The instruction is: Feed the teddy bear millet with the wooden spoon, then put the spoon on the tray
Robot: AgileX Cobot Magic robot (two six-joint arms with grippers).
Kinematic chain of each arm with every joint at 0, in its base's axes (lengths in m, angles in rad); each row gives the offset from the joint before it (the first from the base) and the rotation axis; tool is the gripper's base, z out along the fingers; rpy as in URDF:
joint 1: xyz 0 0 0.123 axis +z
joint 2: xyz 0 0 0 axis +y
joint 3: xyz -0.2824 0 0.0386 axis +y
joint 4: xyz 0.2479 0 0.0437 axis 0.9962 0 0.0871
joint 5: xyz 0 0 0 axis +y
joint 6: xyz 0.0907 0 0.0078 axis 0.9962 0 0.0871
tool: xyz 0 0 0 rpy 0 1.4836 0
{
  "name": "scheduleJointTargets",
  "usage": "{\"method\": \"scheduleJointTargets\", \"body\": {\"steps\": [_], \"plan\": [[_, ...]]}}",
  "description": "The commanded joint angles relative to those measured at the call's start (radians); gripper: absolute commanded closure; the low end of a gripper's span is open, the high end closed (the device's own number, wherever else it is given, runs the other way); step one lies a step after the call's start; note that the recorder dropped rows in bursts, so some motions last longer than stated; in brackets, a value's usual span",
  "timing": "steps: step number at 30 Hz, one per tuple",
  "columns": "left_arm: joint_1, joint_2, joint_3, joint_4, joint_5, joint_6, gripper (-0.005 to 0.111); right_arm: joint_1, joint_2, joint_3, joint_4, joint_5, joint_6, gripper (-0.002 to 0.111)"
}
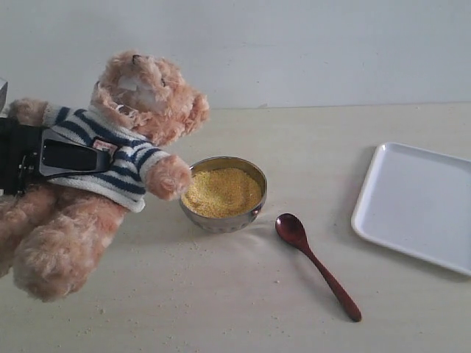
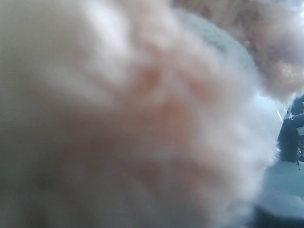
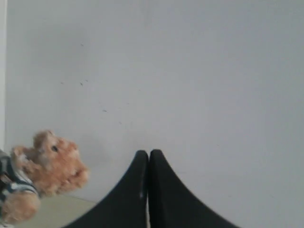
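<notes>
The teddy bear (image 1: 140,103) leans back at the left, held up in the air, one paw overlapping in the exterior view the rim of the metal bowl (image 1: 221,220) that holds the millet (image 1: 222,191). My left gripper (image 1: 103,158) is clamped on the bear's striped torso; one black finger lies across the shirt. Blurred fur of the teddy bear (image 2: 142,104) fills the left wrist view and hides the fingers there. The wooden spoon (image 1: 316,265) lies on the table right of the bowl, its bowl end nearest the bowl. The tray (image 1: 419,202) sits at the right, with nothing on it. My right gripper (image 3: 148,153) is shut and empty, facing the wall, with the teddy bear (image 3: 47,166) off to one side.
A few loose millet grains (image 1: 184,254) are scattered over the pale table (image 1: 316,147) in front of the bowl. A plain white wall stands behind the table. The right arm does not appear in the exterior view.
</notes>
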Motion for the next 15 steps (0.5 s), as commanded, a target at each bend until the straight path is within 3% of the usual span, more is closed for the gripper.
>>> {"method": "scheduleJointTargets", "body": {"steps": [1, 3, 6, 8, 11, 15], "plan": [[0.004, -0.017, 0.001, -0.035, 0.038, 0.008, 0.102, 0.001, -0.004, -0.001, 0.024, -0.063, 0.070, 0.108], [0.004, -0.019, 0.001, -0.045, 0.030, 0.005, 0.102, 0.001, -0.004, -0.001, 0.101, -0.062, 0.052, 0.108], [0.004, -0.019, 0.001, -0.057, -0.004, -0.018, 0.102, 0.001, -0.004, -0.001, 0.429, -0.072, 0.004, 0.108], [0.004, -0.019, 0.001, -0.059, -0.028, -0.022, 0.102, 0.001, 0.008, -0.043, 0.542, -0.115, -0.064, 0.108], [0.004, -0.019, 0.001, -0.063, -0.045, -0.016, 0.102, 0.001, 0.155, -0.145, 0.498, -0.051, -0.196, 0.108], [0.004, -0.019, 0.001, -0.063, -0.049, 0.006, 0.102, 0.001, 0.496, -0.265, 0.468, 0.135, -0.217, 0.108]]}}
